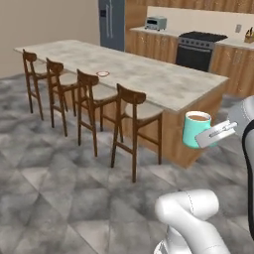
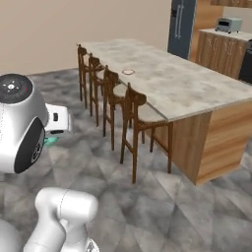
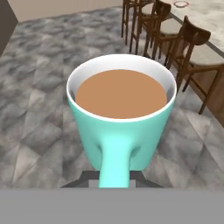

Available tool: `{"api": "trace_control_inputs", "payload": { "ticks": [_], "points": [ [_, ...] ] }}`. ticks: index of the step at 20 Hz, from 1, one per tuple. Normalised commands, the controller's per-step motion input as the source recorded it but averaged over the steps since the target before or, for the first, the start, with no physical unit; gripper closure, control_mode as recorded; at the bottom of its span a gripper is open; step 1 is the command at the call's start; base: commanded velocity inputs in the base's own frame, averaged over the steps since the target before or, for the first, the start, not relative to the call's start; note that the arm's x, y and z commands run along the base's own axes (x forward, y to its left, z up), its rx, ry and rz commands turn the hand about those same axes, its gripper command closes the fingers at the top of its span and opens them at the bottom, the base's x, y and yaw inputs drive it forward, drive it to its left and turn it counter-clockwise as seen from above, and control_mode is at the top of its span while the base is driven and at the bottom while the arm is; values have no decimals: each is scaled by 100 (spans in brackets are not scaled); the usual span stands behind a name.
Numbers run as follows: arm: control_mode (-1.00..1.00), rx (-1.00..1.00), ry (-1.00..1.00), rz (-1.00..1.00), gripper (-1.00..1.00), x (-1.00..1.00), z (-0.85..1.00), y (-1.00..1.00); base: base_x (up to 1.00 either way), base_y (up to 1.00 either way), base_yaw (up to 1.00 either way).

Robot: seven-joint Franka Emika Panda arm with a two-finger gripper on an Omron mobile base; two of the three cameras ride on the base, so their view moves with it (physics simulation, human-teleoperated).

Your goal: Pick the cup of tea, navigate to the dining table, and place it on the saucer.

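Cup of tea (image 1: 196, 128) upright, held off the floor short of the dining table (image 1: 149, 79), handle toward the gripper (image 1: 214, 134), gripper clamped on handle, saucer (image 1: 102, 74) far along tabletop.

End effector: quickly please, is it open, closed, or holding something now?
End effector: closed on the cup of tea, carried upright above the floor.

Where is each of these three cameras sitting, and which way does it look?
Left base view: behind the arm's left, facing the dining table; the arm's white links and the claw holding the cup of tea show.
Right base view: behind its right, same table, stools and saucer; white arm at left.
Hand view: on the hand, looking over the cup toward the stools.
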Motion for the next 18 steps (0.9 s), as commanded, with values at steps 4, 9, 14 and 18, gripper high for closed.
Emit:
{"api": "trace_control_inputs", "payload": {
  "ticks": [4, 9, 14, 18],
  "points": [
    [100, 0, 0, 0, 100, 0, 0, 0, 100, 100, -29],
    [100, 0, 0, 0, 100, 0, 0, 0, 100, 100, -28],
    [100, 0, 0, 0, 100, 0, 0, 0, 100, 100, -28],
    [100, 0, 0, 0, 100, 0, 0, 0, 100, 100, -28]
  ]
}}
